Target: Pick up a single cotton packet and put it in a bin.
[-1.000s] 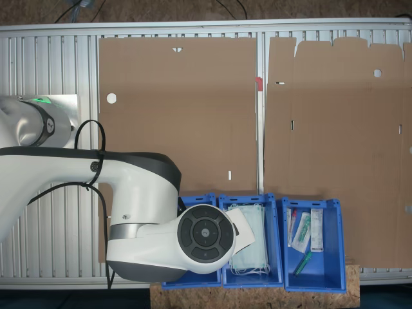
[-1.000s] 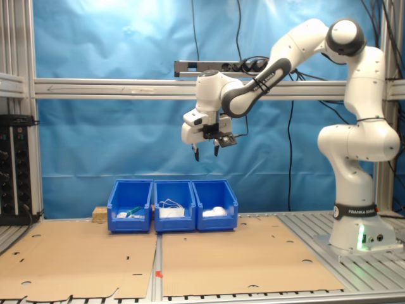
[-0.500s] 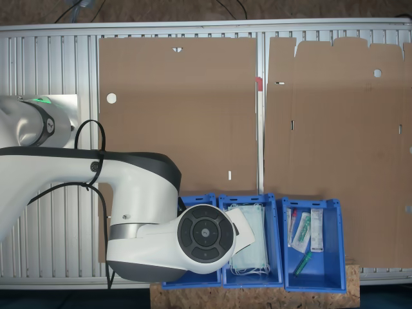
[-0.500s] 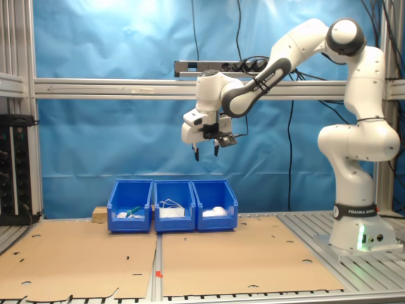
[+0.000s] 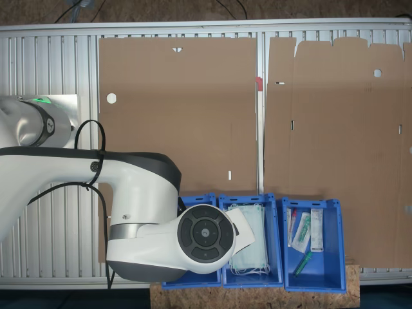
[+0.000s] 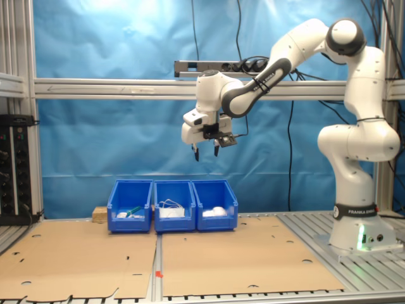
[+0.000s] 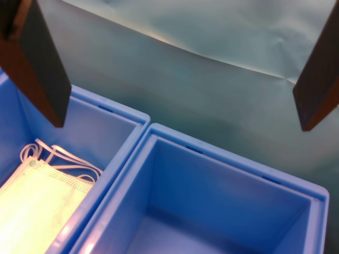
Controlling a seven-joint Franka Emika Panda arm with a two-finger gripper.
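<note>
Behind everything hangs a blue backdrop [image 6: 114, 114], and in front of it lies the slatted desk [image 5: 51, 64] under flat cardboard sheets [image 5: 180, 109]. My Panda arm [image 6: 354, 126] reaches out high over the end bin beside the mask bin [image 6: 174, 223], the middle one of three blue bins. I judge that height is there to keep clear of the bin walls. The fingers [image 7: 37, 58] hang spread wide and empty, above the end bin [image 6: 215, 223]. The face masks [image 5: 254, 244] lie loose in the mask bin. The white lumps in the end bin I take for the cotton packet [image 6: 217, 211] stock, well below the fingers, though too small to confirm.
</note>
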